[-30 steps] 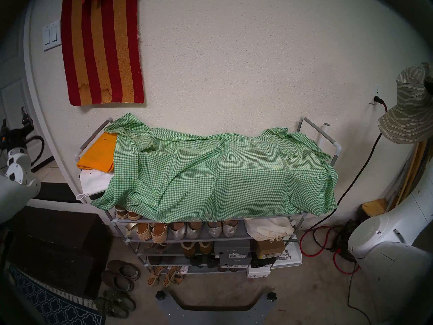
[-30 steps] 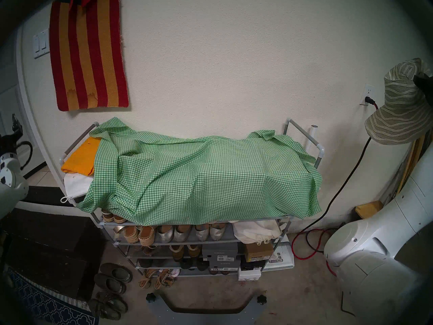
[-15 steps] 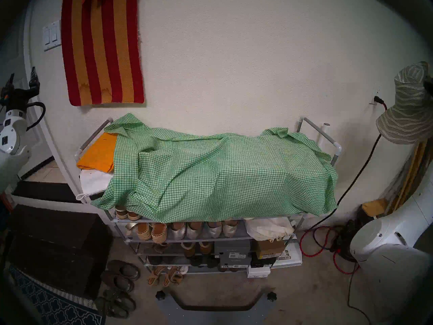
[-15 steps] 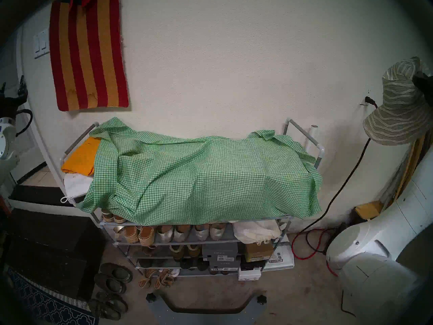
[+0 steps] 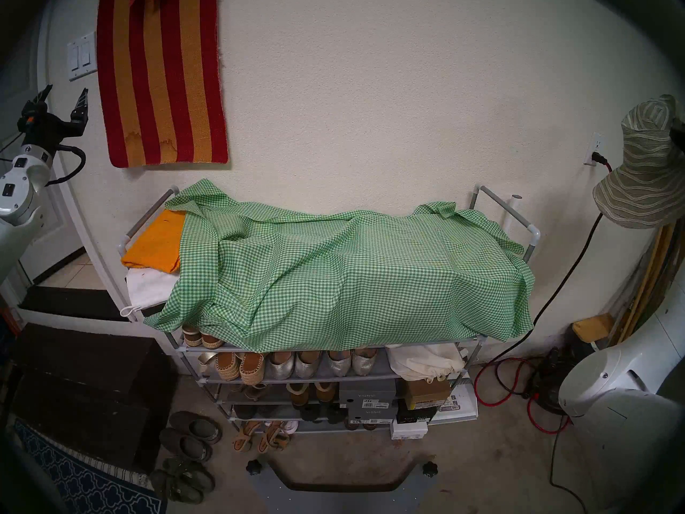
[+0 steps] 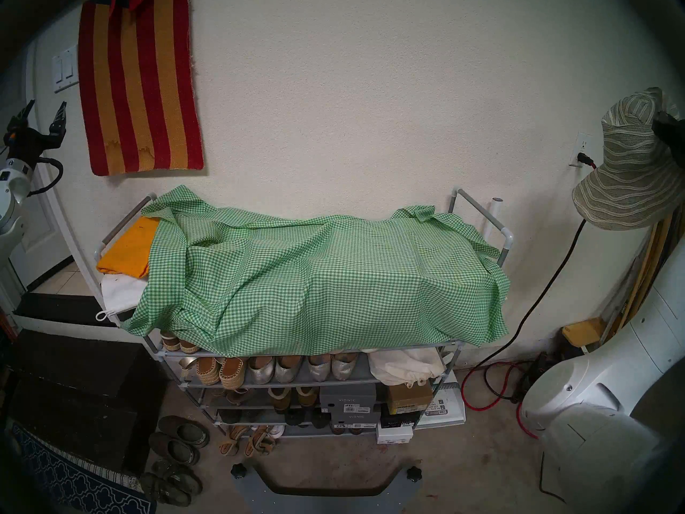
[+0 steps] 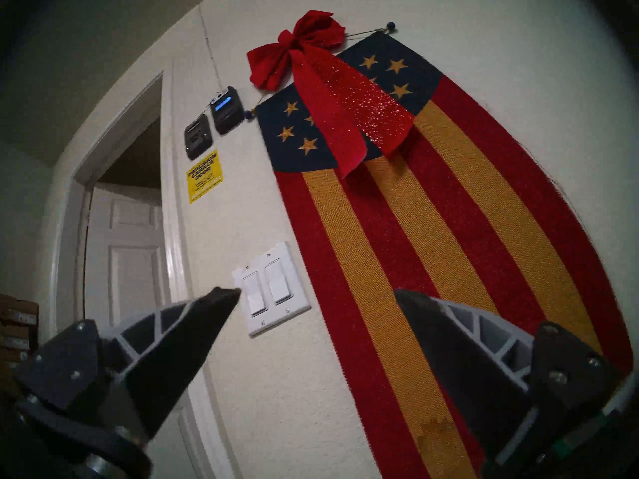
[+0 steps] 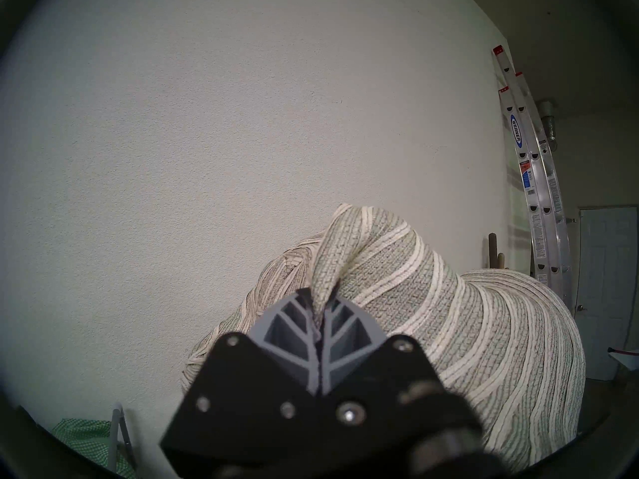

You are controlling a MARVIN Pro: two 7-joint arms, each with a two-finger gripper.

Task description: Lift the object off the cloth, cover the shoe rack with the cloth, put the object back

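Observation:
The green-and-white checked cloth (image 5: 333, 272) (image 6: 318, 279) lies rumpled over most of the top of the grey shoe rack (image 5: 532, 238) (image 6: 506, 238); the rack's left end stays bare of it. The striped sun hat (image 5: 645, 175) (image 6: 630, 175) hangs in the air at the far right, well clear of the rack. My right gripper (image 8: 320, 300) is shut on a fold of the hat's crown (image 8: 432, 312). My left gripper (image 5: 63, 96) (image 6: 44, 109) (image 7: 316, 295) is open and empty, raised high at the far left by the wall.
A folded orange cloth (image 5: 157, 242) on a white bag (image 5: 148, 287) fills the rack's uncovered left end. A red-and-orange striped flag (image 5: 163, 79) and a light switch (image 7: 273, 288) are on the wall by my left gripper. Shoes (image 5: 192, 433) and red cables (image 5: 496, 383) lie on the floor.
My left arm has risen from low at the far left to high beside the flag, jaws open. The hat has shifted slightly left in the right gripper. The cloth has not moved.

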